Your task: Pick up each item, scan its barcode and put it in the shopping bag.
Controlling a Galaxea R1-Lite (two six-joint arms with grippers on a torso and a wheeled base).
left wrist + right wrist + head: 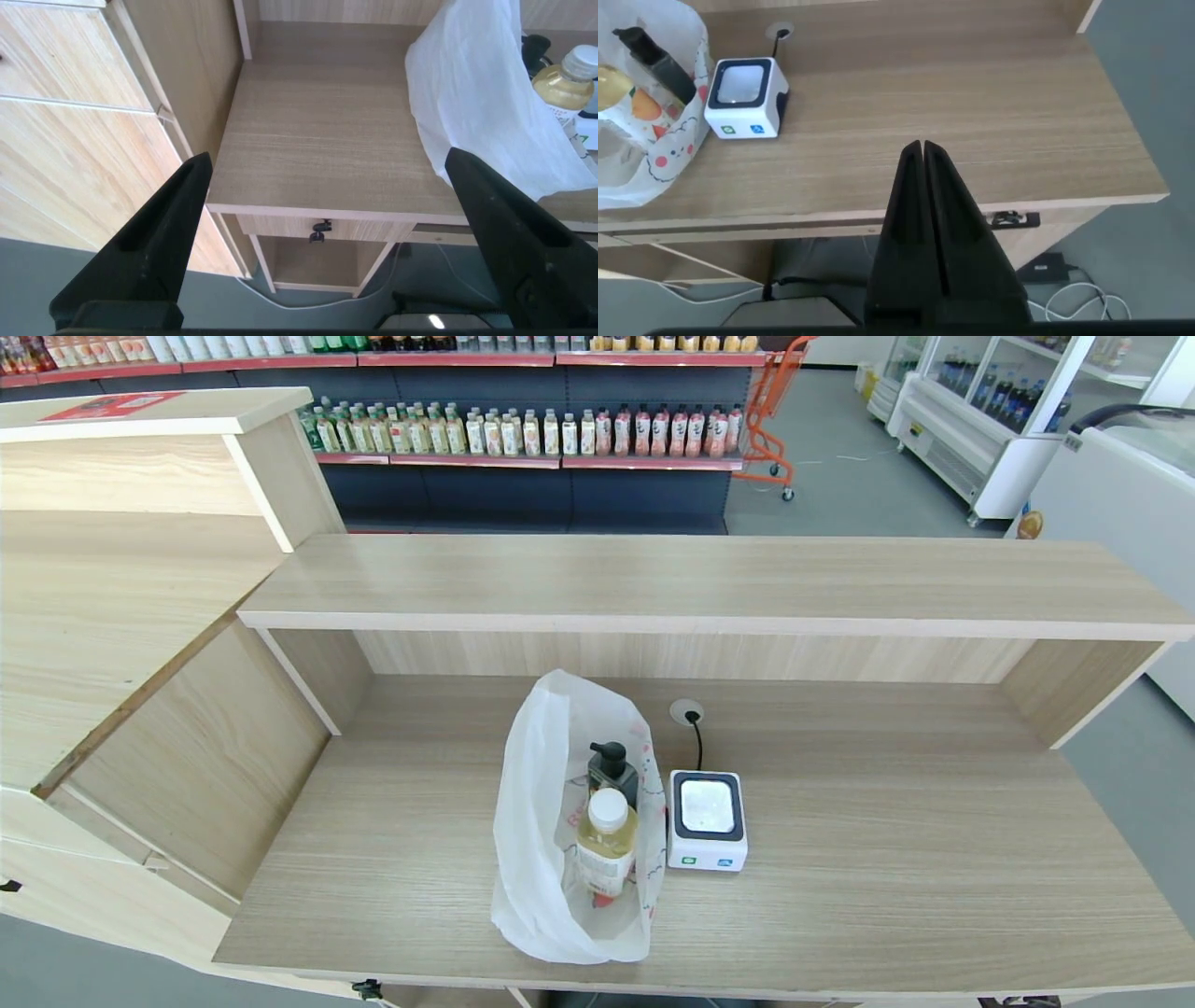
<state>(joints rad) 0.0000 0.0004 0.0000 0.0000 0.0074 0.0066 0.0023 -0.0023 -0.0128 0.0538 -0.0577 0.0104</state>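
Observation:
A white plastic shopping bag (pixel 537 821) lies open on the wooden counter. Inside it are a yellow drink bottle with a white cap (pixel 606 845) and a dark pump bottle (pixel 613 768). The white barcode scanner (pixel 707 819) stands just right of the bag, its cable running back to a counter port. My left gripper (pixel 327 238) hangs open off the counter's front left edge, with the bag (pixel 486 93) and the yellow bottle (pixel 563 86) beyond it. My right gripper (pixel 922 154) is shut on nothing, over the counter's front edge, right of the scanner (pixel 744 95) and the bag (pixel 645 154).
The counter (pixel 887 859) has a raised shelf (pixel 709 583) along its back and a wooden side panel (pixel 187 756) on the left. Shop shelves of bottles (pixel 523 429), an orange cart (pixel 773 411) and fridges stand behind.

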